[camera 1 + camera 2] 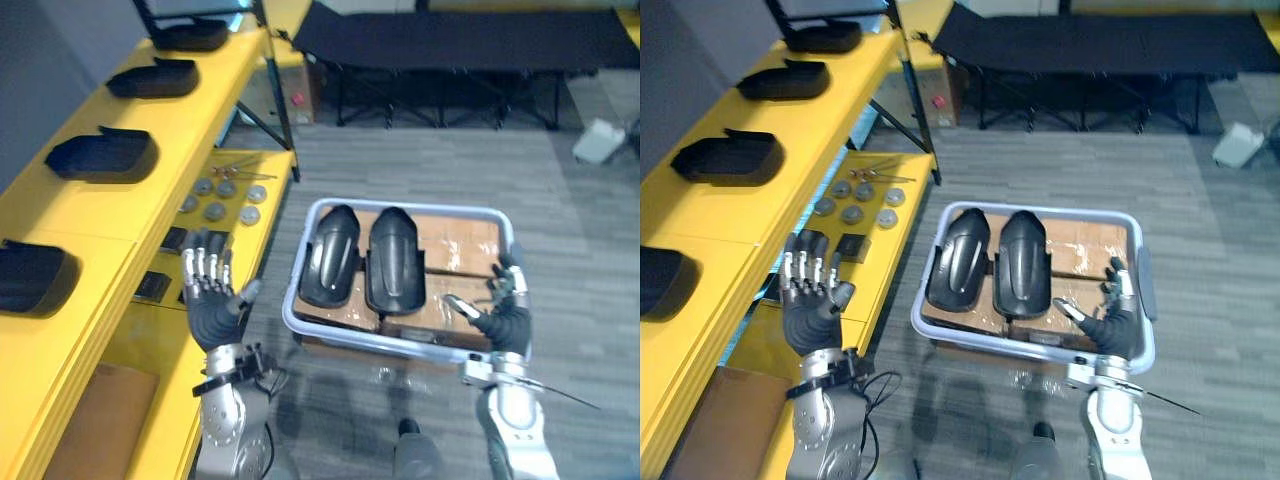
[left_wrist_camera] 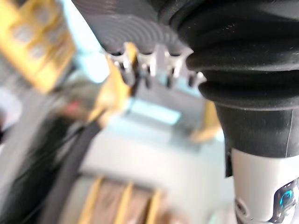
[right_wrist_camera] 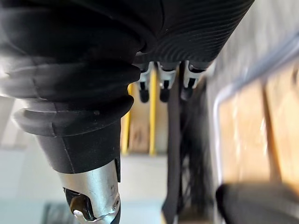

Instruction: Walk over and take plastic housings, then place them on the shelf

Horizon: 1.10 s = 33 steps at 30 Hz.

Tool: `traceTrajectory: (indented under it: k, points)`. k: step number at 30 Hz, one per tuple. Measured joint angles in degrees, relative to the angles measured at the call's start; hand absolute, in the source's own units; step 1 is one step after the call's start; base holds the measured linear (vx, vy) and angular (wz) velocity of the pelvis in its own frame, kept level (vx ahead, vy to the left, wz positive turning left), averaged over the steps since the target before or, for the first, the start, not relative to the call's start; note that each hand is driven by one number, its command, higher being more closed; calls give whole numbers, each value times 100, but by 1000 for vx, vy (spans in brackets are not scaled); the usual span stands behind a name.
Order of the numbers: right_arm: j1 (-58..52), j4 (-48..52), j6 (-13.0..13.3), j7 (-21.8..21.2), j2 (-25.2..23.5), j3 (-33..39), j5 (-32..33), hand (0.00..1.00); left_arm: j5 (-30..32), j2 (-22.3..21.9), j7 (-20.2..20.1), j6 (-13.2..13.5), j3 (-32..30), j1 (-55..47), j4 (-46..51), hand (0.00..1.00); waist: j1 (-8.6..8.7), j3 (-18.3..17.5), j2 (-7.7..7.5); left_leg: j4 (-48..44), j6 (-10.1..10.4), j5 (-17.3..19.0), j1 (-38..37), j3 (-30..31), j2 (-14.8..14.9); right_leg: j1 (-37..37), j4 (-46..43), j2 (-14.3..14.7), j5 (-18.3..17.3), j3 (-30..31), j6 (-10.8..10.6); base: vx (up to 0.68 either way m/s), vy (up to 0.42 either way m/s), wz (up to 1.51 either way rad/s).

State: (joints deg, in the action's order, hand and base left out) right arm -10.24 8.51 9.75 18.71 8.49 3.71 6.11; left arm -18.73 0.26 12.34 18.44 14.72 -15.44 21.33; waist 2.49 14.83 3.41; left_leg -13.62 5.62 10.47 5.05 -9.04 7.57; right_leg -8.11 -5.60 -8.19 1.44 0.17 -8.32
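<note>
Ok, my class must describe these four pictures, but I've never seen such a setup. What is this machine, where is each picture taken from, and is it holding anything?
It is a humanoid robot with two arms and fingered hands. The two wide pictures come from twin cameras on its head, looking down; the two close-ups come from cameras on its wrists, looking along each hand. On the floor stands a pale tub holding two black plastic housings side by side on cardboard boxes. On the robot's left is a yellow shelf with more housings in a row. The left hand is raised beside the shelf, fingers straight; the right hand is by the tub's right rim. Both are open and hold nothing.
</note>
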Motion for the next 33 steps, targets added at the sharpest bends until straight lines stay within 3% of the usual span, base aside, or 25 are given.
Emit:
traceTrajectory:
  k: [3,8,12,17,23,27,29,33]
  points:
    - [557,-984,-178,60,-69,-13,43,0,5,159,-263,-150,103,53,-169,0,-62,108,-179,-48,3,-3,17,-106,-31,93,393,-33,327,-44,-2,-35,29,-25]
    - [1533,-2390,-387,534,148,106,223,0,771,442,-192,-663,295,440,-953,0,-185,213,-179,-247,-18,12,223,111,-110,307,769,-121,582,-339,1,-47,46,15]
    - [2606,-3208,-511,800,670,338,311,0,797,444,-116,-857,409,473,-1196,0,-336,462,-139,-437,-11,8,533,301,-103,209,836,-100,689,-492,36,-115,5,22]
    - [3965,-4533,-627,867,1421,395,439,0,727,444,-138,-812,607,454,-1351,0,-522,796,75,-559,2,-62,826,562,-149,136,837,-115,755,-729,51,-66,1,21]
    - [5131,-5711,-649,861,1998,94,435,0,704,421,-162,-595,982,507,-1675,0,-675,931,161,-559,-28,-140,1043,692,-249,0,832,-201,792,-829,26,-22,11,15]
    - [5895,-6384,-873,658,2437,-169,430,0,502,380,-91,-578,1158,684,-1908,0,-750,1126,351,-704,-46,-140,1216,867,-346,-66,677,-285,797,-1104,17,-41,37,18]
    - [6060,-6553,-939,575,2497,-301,420,0,492,383,-12,-555,1145,706,-1968,0,-828,1128,353,-715,-68,-155,1307,856,-352,-194,618,-297,797,-1106,17,-65,29,4]
    - [6575,-7248,-1576,127,2727,-449,395,0,278,374,142,-456,1163,710,-2163,0,-979,1270,484,-888,-85,-167,1536,908,-371,-395,435,-328,777,-1150,39,-70,29,5]
